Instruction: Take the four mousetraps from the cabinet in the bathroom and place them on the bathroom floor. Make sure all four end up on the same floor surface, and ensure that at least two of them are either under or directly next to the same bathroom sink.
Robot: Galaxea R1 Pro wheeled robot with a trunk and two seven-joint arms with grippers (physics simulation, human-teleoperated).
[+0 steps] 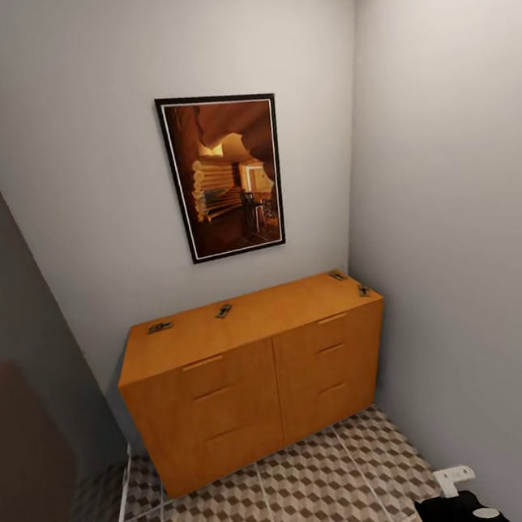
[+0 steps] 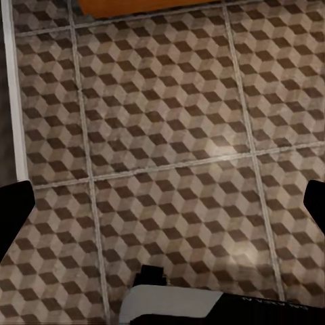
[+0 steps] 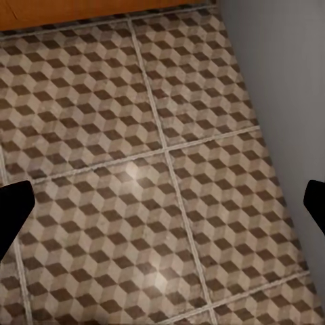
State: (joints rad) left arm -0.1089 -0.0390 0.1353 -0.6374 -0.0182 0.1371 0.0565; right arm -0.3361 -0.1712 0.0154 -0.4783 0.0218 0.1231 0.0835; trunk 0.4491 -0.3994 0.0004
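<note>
The walls of a narrow alcove close in on three sides, with one dark framed picture (image 1: 223, 175) hung on the back wall. Below it the bathroom floor (image 1: 322, 490) spreads in brown-and-beige cube-patterned tiles. One orange-brown cabinet (image 1: 253, 393) stands against the back wall, its drawer fronts all closed. A bit of the right arm (image 1: 458, 506) juts into the head view's lower corner.

In the left wrist view the left gripper (image 2: 162, 203) hangs over bare tiles with its dark fingertips spread wide at the frame's edges, nothing between them. The right gripper (image 3: 162, 203) is likewise wide open and empty above the floor, near the side wall.

Four mousetraps lie on the cabinet's flat top: one (image 1: 160, 327) near its left end, one (image 1: 224, 310) just left of the middle, and two at the right end, one (image 1: 337, 275) by the back wall and one (image 1: 363, 290) near the front corner.

None has been picked up yet, so I judge this to be the approach before the first pick. The next move calls for rolling closer and raising one arm to the cabinet top, then closing flat on a thin board.
</note>
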